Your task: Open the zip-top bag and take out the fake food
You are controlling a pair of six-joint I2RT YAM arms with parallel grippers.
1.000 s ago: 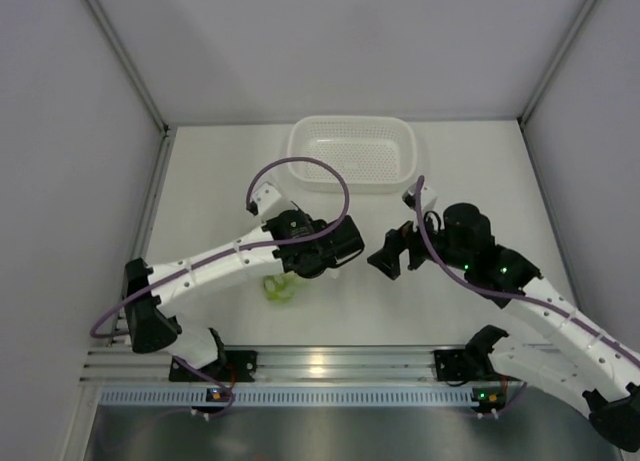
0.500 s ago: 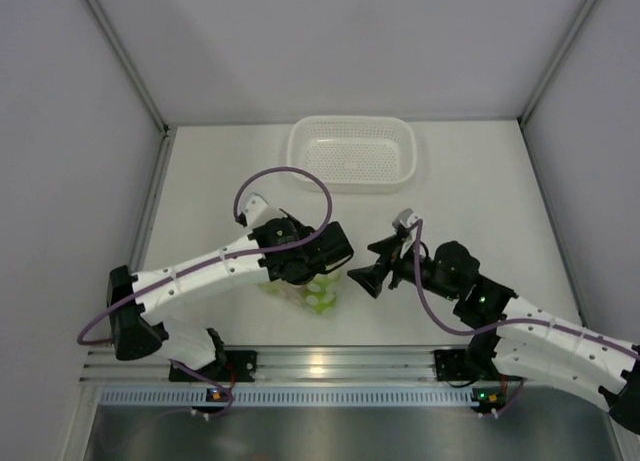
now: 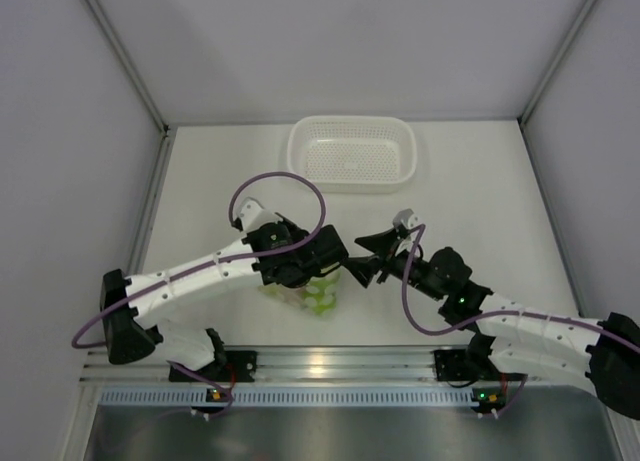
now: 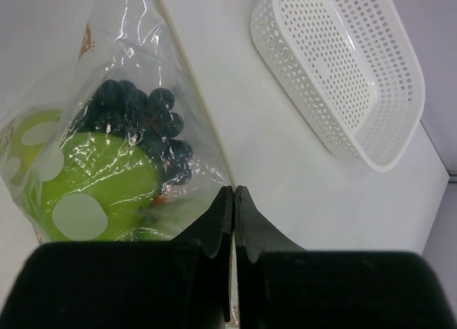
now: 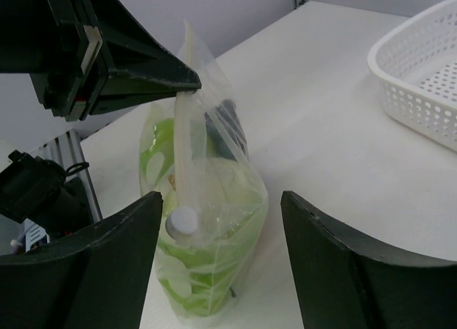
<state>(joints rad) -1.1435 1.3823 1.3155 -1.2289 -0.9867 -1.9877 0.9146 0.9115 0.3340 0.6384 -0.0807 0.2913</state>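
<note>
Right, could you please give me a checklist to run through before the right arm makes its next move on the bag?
1. Left fingers shut on the zip-top bag at its top edge: ok.
2. Bag upright: ok.
3. Right fingers open and lined up with the bag: ok.
4. Right fingers gripping the bag: not ok, not closed on it.
5. Zip strip open: cannot tell.
6. Fake food inside the bag: ok.
</note>
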